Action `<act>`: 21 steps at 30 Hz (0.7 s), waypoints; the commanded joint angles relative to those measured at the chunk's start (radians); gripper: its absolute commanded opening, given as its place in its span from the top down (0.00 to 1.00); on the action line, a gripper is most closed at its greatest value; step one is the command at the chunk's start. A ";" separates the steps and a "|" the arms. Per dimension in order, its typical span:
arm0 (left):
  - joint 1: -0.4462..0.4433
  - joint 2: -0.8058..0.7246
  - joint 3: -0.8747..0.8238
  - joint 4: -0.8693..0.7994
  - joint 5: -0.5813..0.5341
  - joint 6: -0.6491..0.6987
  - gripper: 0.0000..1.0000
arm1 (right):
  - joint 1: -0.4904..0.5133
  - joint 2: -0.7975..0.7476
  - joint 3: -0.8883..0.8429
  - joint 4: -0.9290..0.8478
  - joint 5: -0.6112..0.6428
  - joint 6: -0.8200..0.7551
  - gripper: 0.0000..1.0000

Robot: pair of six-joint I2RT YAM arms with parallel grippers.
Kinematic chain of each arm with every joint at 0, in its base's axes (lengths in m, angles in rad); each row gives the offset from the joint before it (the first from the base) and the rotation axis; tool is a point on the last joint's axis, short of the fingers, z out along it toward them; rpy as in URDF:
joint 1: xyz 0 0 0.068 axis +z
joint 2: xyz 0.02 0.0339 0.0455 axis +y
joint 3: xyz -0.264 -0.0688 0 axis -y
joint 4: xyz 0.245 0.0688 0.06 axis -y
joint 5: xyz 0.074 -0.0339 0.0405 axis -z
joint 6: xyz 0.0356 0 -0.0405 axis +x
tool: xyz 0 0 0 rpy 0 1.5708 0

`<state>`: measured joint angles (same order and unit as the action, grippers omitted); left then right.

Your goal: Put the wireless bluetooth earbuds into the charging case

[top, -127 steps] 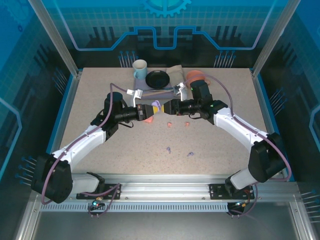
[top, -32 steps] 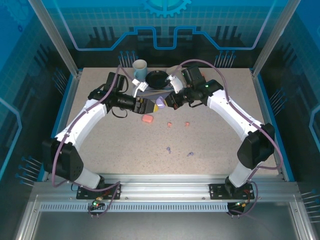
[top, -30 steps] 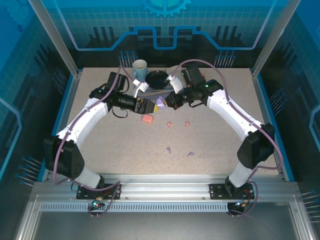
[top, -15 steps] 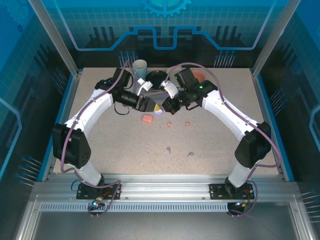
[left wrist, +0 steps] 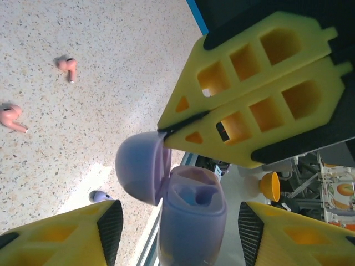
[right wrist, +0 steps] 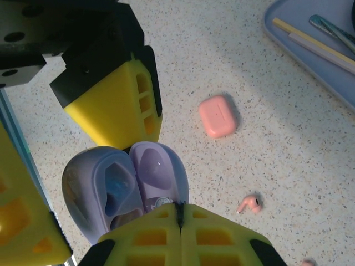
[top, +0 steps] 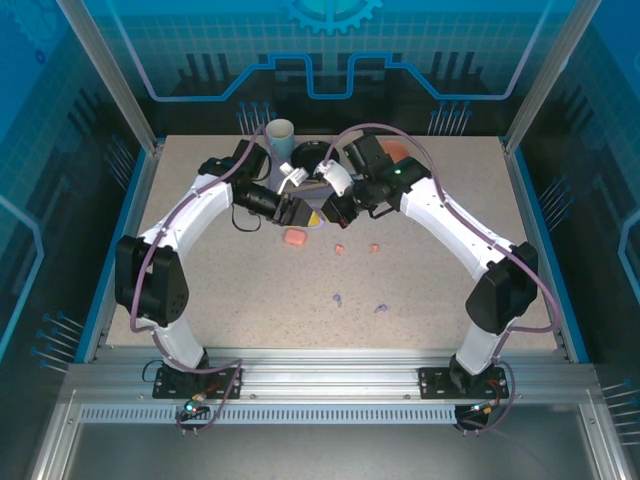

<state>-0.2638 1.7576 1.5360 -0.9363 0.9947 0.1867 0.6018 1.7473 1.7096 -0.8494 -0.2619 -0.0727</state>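
The left arm (top: 190,225) and right arm (top: 450,215) arch inward, tips nearly meeting. The left tool (left wrist: 178,213) stands parted; the right tool (right wrist: 180,208) is pinched tight.

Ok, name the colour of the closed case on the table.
Salmon pink case, clearest in the right wrist view.

Glossy lilac charging case (right wrist: 102,191), blue-tinged inside. Touching it, the right gripper (right wrist: 179,208) is yellow with black backing. Under the lilac case, a beige table (right wrist: 266,72) with dark speckles carries a salmon-pink case (right wrist: 218,116), salmon-pink earbuds (right wrist: 250,203) and lilac earbuds (top: 338,298).
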 commanded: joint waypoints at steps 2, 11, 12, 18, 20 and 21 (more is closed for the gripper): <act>0.005 0.020 0.048 -0.036 0.054 0.032 0.45 | 0.012 0.014 0.030 -0.036 0.019 -0.022 1.00; 0.005 0.028 0.031 -0.050 0.080 0.054 0.50 | 0.012 0.021 0.037 -0.035 0.030 -0.021 1.00; 0.005 0.026 0.024 -0.043 0.080 0.051 0.50 | 0.012 0.022 0.037 -0.035 0.030 -0.021 1.00; 0.002 0.029 -0.013 -0.010 0.084 0.036 0.52 | 0.012 0.021 0.044 -0.031 0.031 -0.016 1.00; 0.000 0.034 -0.013 -0.006 0.083 0.035 0.52 | 0.012 0.021 0.047 -0.031 0.029 -0.014 1.00; 0.000 0.037 -0.013 -0.006 0.082 0.036 0.53 | 0.012 0.021 0.048 -0.030 0.027 -0.014 1.00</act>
<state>-0.2638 1.7725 1.5352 -0.9512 1.0401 0.2108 0.6025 1.7580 1.7214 -0.8680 -0.2375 -0.0799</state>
